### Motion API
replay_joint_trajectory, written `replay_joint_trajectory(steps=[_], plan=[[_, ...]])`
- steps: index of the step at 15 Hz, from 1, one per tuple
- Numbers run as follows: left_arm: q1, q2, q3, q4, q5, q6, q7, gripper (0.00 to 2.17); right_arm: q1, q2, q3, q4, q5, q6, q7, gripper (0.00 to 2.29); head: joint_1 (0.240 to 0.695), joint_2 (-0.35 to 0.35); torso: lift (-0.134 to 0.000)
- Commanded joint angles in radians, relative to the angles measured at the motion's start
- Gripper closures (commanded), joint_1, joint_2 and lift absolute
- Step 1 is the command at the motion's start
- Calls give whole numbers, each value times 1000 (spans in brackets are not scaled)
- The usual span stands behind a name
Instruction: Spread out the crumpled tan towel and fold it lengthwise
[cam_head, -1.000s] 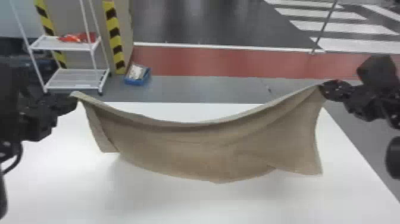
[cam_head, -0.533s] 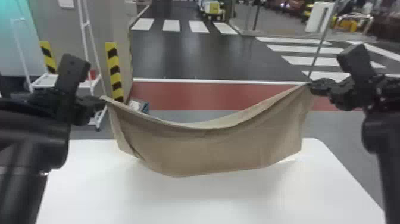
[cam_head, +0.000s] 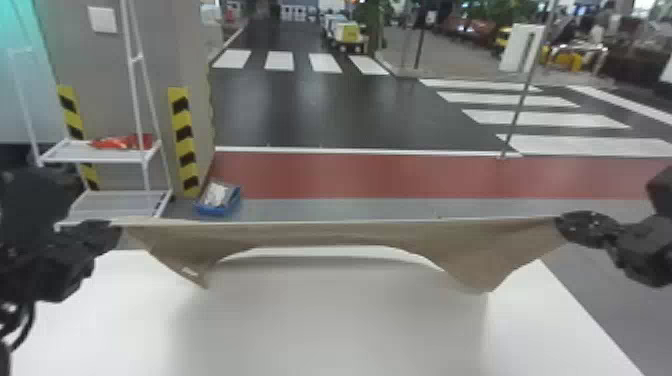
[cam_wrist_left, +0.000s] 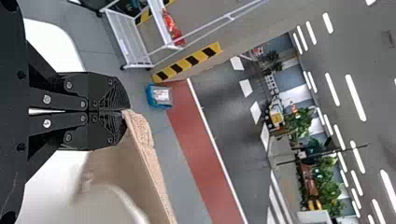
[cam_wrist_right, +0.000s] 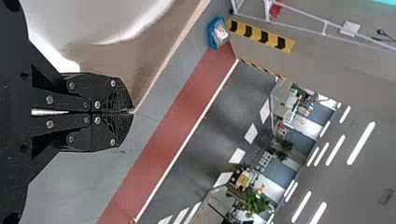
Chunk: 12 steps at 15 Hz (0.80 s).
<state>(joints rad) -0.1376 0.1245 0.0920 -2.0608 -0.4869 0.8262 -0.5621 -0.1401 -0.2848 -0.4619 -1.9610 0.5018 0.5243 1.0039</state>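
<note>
While a wide dark-grey road with white crossing stripes (cam_head: 310, 110) runs across the background, a long dull-red floor strip (cam_head: 400, 175) lies on its near side, and a broad grey column (cam_head: 105, 60) with yellow-and-black striped bands (cam_head: 184, 142) rises on the left. Nearer, a smooth white flat-topped table (cam_head: 330, 330) fills the lower middle of the head view, softly shadowed beneath the cloth. A white metal shelf rack (cam_head: 97, 159) stands in front of the column, beyond the table on the left. The tan woven towel (cam_head: 340, 234) is stretched sideways between the two arms at the table's far side, its upper edge nearly straight; its lower edge arches up in the middle, and a pointed flap hangs down toward each end. The left gripper (cam_head: 118, 231), black and flat-fingered, has its fingertips pinched together on the towel's upper left corner, where the fabric is pulled taut. The matching black right gripper (cam_head: 560, 225) is likewise closed up tight, nipping the upper right corner at its very tips. A small blue open box (cam_head: 212, 210) with pale contents sits on the floor by the column's foot, a crumpled red packet (cam_head: 122, 142) lies on the rack's upper shelf, and a tiny white label (cam_head: 190, 271) shows on the towel's left flap.
</note>
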Motion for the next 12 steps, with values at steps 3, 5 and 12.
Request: replay_joint_trajectory(steps=[3,5,12], plan=[[398,9,95,-214,24,-201,-24,2091,295,41,-155,-96,-121,-212,44,2078,649,-138,-124],[424,11,118,-237,24,-201,-41,2091,304,41,-190,-102,-157,-212,59,2078,695,-147,-124],[257,11,71,-76,-4,-198,-41,2091,166,19,-118,-29,-77,-132,79,2078,695,-147,-124]])
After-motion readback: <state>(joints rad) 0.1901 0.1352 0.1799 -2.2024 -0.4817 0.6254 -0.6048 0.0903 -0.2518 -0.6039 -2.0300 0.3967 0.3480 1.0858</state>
